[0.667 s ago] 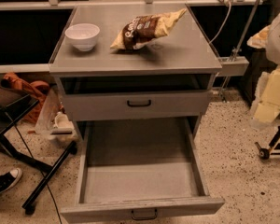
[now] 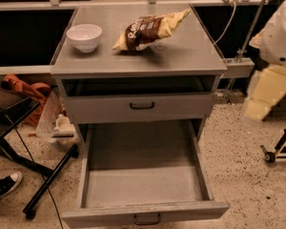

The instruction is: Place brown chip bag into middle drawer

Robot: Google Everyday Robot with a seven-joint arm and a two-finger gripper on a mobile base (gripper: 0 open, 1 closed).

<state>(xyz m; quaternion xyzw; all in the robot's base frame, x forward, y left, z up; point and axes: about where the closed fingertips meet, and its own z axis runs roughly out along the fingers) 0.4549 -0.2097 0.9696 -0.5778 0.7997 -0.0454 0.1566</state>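
The brown chip bag point(image 2: 150, 28) lies on the grey cabinet top point(image 2: 190, 56), right of centre, with one pale yellow end pointing to the back right. The middle drawer point(image 2: 143, 190) is pulled far out at the bottom of the view, with its grey floor bare and a small dark handle on its low front strip. My gripper point(image 2: 263, 95) is the blurred cream shape at the right edge, hanging beside the cabinet higher than its top. It is well right of the bag and touches nothing.
A white bowl point(image 2: 84, 36) stands on the left of the cabinet top. The drawer above point(image 2: 142, 106), with a black handle, is pushed in. A black stand point(image 2: 38, 185), orange cloth point(image 2: 26, 87) and a shoe point(image 2: 5, 185) are on the floor to the left. Another stand's base point(image 2: 276, 151) is to the right.
My arm at the right edge has shifted a little to the left and shows motion blur. The bag, bowl and drawers have not moved.
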